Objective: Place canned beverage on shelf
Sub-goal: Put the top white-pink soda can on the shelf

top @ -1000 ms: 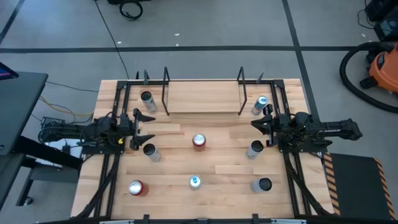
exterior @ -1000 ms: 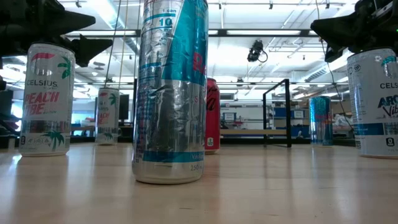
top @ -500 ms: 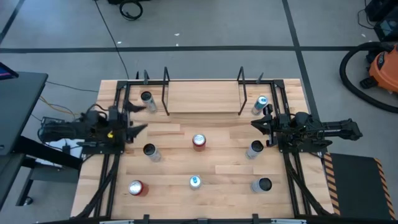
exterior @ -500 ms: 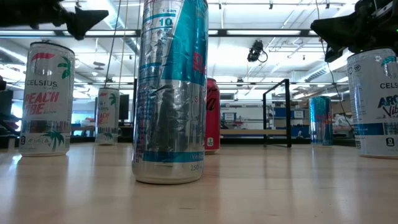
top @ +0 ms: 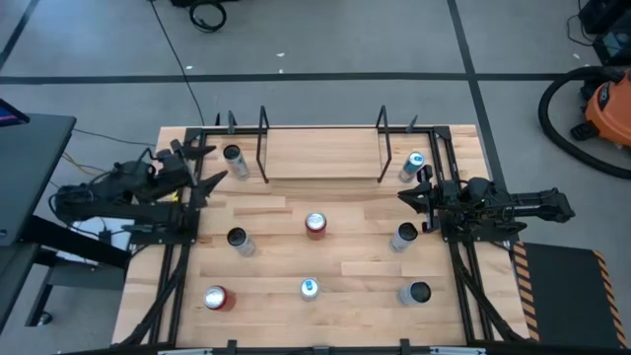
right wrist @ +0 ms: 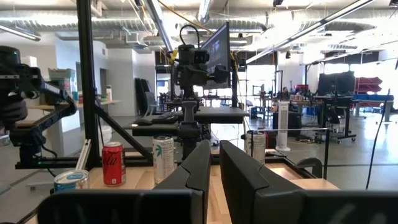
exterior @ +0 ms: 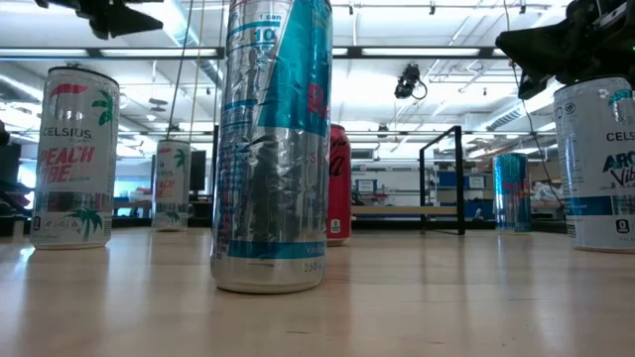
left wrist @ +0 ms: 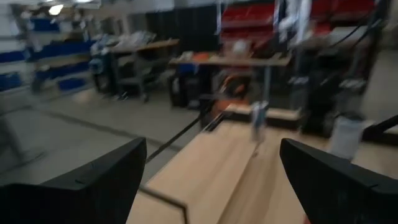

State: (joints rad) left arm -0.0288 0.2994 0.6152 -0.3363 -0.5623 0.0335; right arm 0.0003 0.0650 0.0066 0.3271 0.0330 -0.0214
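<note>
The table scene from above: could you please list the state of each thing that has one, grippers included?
Shelf: upright at the table's far edge, board bare.
Red can: upright at the table's middle, untouched.
Can beside the shelf's left end: upright on the tabletop, not on the shelf.
Left gripper: open, empty, near that can.
Right gripper: slightly open, empty, over the table's right side.

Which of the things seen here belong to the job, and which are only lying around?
Belonging to the job:
- shelf, no can on it yet
- eight cans standing on the table, for example the red can
- left gripper, open
- right gripper, slightly open

Only lying around:
- vacuum cleaner on the floor
- black cable on the floor
</note>
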